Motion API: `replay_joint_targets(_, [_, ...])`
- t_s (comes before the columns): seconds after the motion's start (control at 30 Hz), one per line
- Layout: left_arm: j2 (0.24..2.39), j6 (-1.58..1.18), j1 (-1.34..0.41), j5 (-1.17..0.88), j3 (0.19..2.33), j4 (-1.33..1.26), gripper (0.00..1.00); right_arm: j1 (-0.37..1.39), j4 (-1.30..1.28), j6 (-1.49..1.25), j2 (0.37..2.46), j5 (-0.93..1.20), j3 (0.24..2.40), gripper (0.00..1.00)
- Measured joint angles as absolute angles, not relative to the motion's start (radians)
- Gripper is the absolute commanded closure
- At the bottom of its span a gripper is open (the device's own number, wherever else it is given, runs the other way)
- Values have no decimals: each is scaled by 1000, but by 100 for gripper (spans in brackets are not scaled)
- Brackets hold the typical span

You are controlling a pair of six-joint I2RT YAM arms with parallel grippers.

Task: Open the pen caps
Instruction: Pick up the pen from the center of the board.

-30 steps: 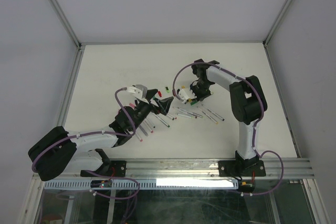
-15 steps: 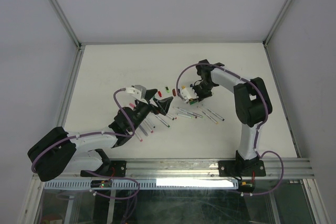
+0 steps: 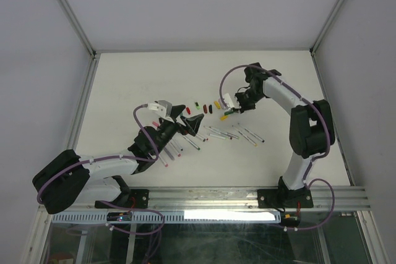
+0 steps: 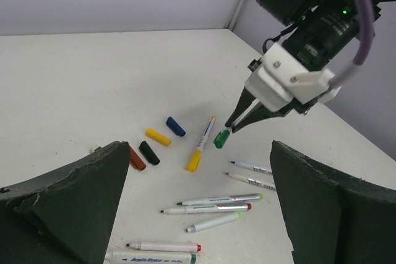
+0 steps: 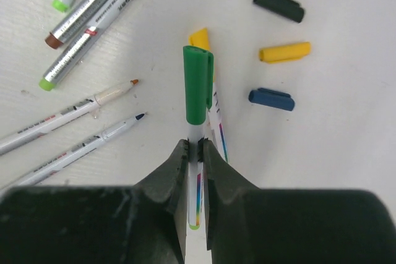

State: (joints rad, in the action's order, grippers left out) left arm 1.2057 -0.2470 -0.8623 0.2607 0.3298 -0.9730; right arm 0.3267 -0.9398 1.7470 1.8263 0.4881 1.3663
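White tabletop (image 3: pixel 142 72) strewn with pens (image 3: pixel 230 134), caps (image 3: pixel 209 109); grey walls (image 3: pixel 204 4)

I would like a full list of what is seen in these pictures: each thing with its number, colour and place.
caps: at least four loose, brown, black, yellow, blue, in a row on the table
green-capped pen: one, white barrel, held above the table
yellow-capped pen: one, lying beside the caps
other pens: at least seven, white or grey, lying nearer the arms
table: one, white, under everything
left claw: one, black, open, empty, near the other pens
right claw: one, black, shut on the green-capped pen
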Motion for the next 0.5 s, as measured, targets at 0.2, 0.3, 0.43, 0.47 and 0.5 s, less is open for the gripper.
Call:
replay_joint_targets(0.2, [1196, -306, -862, 258, 330, -967, 1, 277, -964, 1633, 1720, 670, 1363, 100])
replay_joint_targets(0.3, [1181, -371, -862, 239, 329, -974, 1, 262, -965, 1483, 1662, 770, 1363, 100])
replay_joint_targets(0.43, [1127, -481, -855, 203, 328, -982, 1, 260, -941, 1176, 1604, 887, 1362, 100])
replay_joint_targets(0.47, [1112, -520, -855, 199, 327, -990, 1, 260, -931, 1077, 1596, 923, 1362, 100])
replay_joint_targets(0.5, [1100, -552, -855, 197, 327, -999, 1, 260, -926, 1015, 1592, 949, 1361, 100])
